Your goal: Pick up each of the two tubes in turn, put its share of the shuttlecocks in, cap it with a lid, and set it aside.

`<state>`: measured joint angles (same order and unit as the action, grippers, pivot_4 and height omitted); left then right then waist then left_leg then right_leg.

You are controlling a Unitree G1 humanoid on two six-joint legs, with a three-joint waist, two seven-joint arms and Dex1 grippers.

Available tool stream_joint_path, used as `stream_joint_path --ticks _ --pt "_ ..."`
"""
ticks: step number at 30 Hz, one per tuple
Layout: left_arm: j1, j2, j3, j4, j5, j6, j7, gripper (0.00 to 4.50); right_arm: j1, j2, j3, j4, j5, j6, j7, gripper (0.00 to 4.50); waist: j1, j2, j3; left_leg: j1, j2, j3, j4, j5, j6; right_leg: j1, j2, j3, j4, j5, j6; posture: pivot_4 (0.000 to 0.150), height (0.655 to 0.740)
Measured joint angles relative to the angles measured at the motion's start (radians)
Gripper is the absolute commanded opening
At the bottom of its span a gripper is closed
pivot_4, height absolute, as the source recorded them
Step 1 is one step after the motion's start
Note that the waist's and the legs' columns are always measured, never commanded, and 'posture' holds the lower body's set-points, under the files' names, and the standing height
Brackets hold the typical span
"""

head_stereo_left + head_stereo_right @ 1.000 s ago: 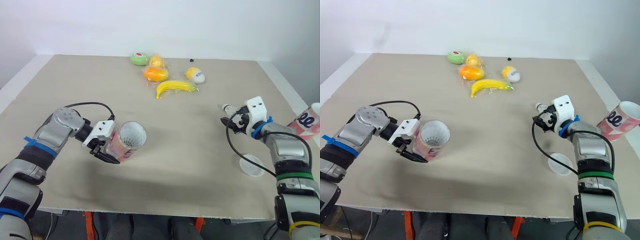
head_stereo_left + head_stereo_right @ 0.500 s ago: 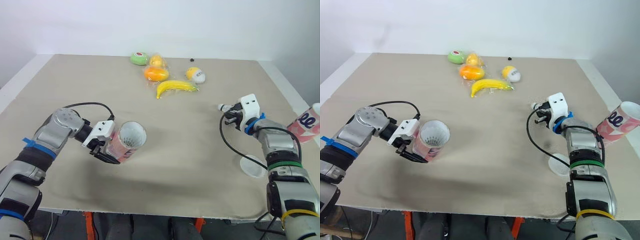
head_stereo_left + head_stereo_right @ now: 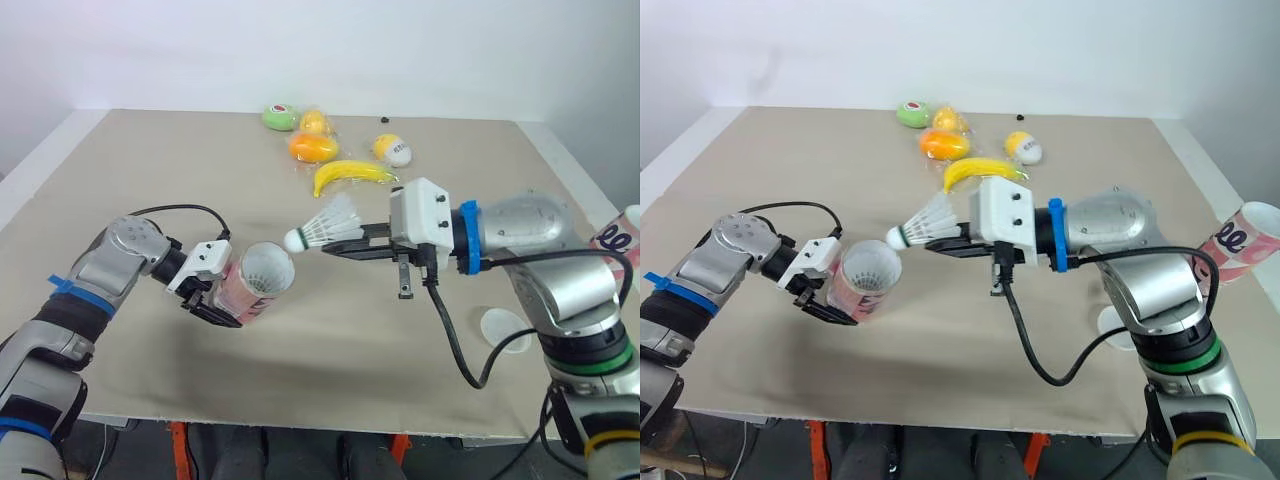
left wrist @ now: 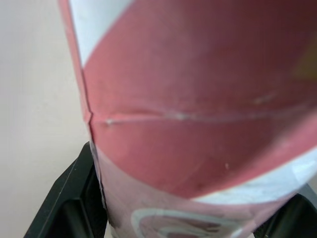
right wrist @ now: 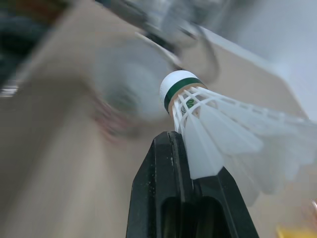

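We see a wide table point(image 3: 150, 170) with a beige, matte top, and a white border point(image 3: 35, 160) runs along its left and right sides. Behind the far edge stands a plain white wall point(image 3: 330, 50). Under the near edge we notice an orange frame part point(image 3: 180, 445), and the space below it is dark. The light is soft and even, giving only faint shadows on the top.

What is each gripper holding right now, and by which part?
The left gripper clamps the pink tube across its side wall; the right gripper pinches the shuttlecock by its feather skirt.
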<state>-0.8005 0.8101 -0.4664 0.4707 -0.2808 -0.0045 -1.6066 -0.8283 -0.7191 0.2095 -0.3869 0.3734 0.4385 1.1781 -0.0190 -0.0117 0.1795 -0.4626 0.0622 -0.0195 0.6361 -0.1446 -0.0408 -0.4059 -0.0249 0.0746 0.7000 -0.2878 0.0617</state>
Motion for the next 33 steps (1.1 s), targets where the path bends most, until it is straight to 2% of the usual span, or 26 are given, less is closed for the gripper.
stream_joint_path --ticks 7,11,13,14,16,17,18,20,24,25,26,29,32,33 --pt "-0.006 -0.002 -0.002 0.011 0.001 -0.006 -0.008 3.09 -0.119 0.018 0.121 0.125 -0.097 -0.032 0.077 0.05 0.000 -0.001 0.000 0.000 0.001 0.001 0.000 0.000 0.000 -0.001 0.001 0.000 0.000 0.001 -0.001 0.150 0.6917" --pt "-0.006 -0.002 -0.004 0.010 -0.001 -0.012 -0.010 3.09 -0.163 0.056 0.160 0.167 -0.107 -0.032 0.115 1.34 0.001 -0.001 0.000 0.000 0.000 0.000 -0.001 0.000 0.000 -0.001 0.000 0.000 0.001 0.004 -0.001 0.150 0.6917" --pt "-0.006 -0.002 -0.004 0.011 -0.001 -0.012 -0.009 3.09 -0.197 0.076 0.167 0.183 -0.108 -0.032 0.132 2.42 0.002 -0.001 0.000 0.000 0.000 0.000 -0.001 0.000 0.000 -0.001 0.001 0.000 0.001 0.003 -0.001 0.150 0.6917" --pt "-0.006 -0.002 -0.004 0.012 -0.001 -0.013 -0.009 3.09 -0.213 0.088 0.167 0.185 -0.105 -0.030 0.140 2.72 0.001 -0.001 0.000 0.000 0.001 0.000 -0.001 0.000 0.000 -0.001 0.001 0.000 0.001 0.003 -0.001 0.150 0.6917" --pt "-0.006 -0.002 -0.004 0.012 0.000 -0.013 -0.009 3.09 -0.229 0.104 0.167 0.185 -0.089 -0.023 0.158 3.96 0.001 -0.001 0.000 0.000 0.001 0.000 -0.001 0.000 0.000 -0.001 0.001 0.000 0.001 0.004 -0.001 0.150 0.6917" --pt "-0.006 -0.002 -0.004 0.012 0.000 -0.013 -0.009 3.09 -0.233 0.111 0.167 0.185 -0.081 -0.020 0.165 4.06 0.001 -0.001 0.000 0.000 0.001 0.000 -0.001 0.000 0.000 -0.001 0.001 0.000 0.001 0.004 -0.001 0.150 0.6917" --pt "-0.006 -0.002 -0.004 0.012 0.000 -0.013 -0.009 3.09 -0.237 0.117 0.167 0.185 -0.071 -0.016 0.171 4.36 0.001 -0.001 0.000 0.000 0.001 0.000 -0.001 0.000 0.000 -0.001 0.001 -0.001 0.001 0.004 -0.001 0.150 0.6917" --pt "-0.006 -0.002 -0.004 0.012 0.000 -0.016 -0.009 3.09 -0.239 0.136 0.137 0.181 0.007 0.032 0.188 4.36 0.001 -0.001 0.000 0.000 0.001 0.000 -0.001 0.000 0.000 -0.001 0.001 -0.001 0.001 0.004 -0.002 0.150 0.6917" --pt "-0.007 -0.002 -0.004 0.015 0.001 -0.017 -0.009 3.09 -0.240 0.150 0.076 0.221 0.053 0.058 0.171 4.36 0.001 -0.001 0.000 0.000 0.001 0.000 -0.001 0.000 0.000 -0.001 0.001 -0.001 0.001 0.004 -0.001 0.150 0.6917" --pt "-0.007 -0.002 -0.004 0.019 0.000 -0.018 -0.010 3.09 -0.242 0.156 0.073 0.241 0.048 0.053 0.168 3.87 0.001 -0.001 0.000 0.000 0.001 0.000 -0.001 0.000 0.000 -0.001 0.001 -0.001 0.001 0.004 -0.001 0.150 0.6917" --pt "-0.008 -0.002 -0.005 0.020 0.001 -0.019 -0.010 3.09 -0.243 0.166 0.073 0.263 0.039 0.049 0.162 3.64 0.001 -0.001 0.000 0.000 0.001 0.000 -0.001 0.000 0.000 -0.001 0.001 -0.001 0.001 0.004 -0.001 0.150 0.6917" --pt "-0.011 -0.004 -0.007 0.023 0.001 -0.020 -0.010 3.09 -0.245 0.177 0.098 0.288 0.019 0.031 0.176 2.35 0.001 -0.001 0.000 0.000 0.001 0.000 -0.001 0.000 0.000 -0.001 0.001 -0.001 0.001 0.004 -0.001 0.150 0.6917" --pt "-0.013 -0.005 -0.008 0.025 0.002 -0.020 -0.010 3.09 -0.250 0.181 0.132 0.298 -0.011 0.004 0.197 1.32 0.001 -0.001 0.000 0.000 0.001 0.000 -0.001 0.000 0.000 -0.001 0.001 -0.001 0.001 0.004 -0.001 0.150 0.6917" --pt "-0.015 -0.006 -0.008 0.026 0.003 -0.021 -0.010 3.09 -0.263 0.190 0.159 0.315 -0.033 -0.021 0.224 0.80 0.001 -0.001 0.000 0.000 0.001 0.000 -0.001 0.001 0.000 -0.001 0.001 -0.001 0.001 0.004 0.000 0.150 0.6917"
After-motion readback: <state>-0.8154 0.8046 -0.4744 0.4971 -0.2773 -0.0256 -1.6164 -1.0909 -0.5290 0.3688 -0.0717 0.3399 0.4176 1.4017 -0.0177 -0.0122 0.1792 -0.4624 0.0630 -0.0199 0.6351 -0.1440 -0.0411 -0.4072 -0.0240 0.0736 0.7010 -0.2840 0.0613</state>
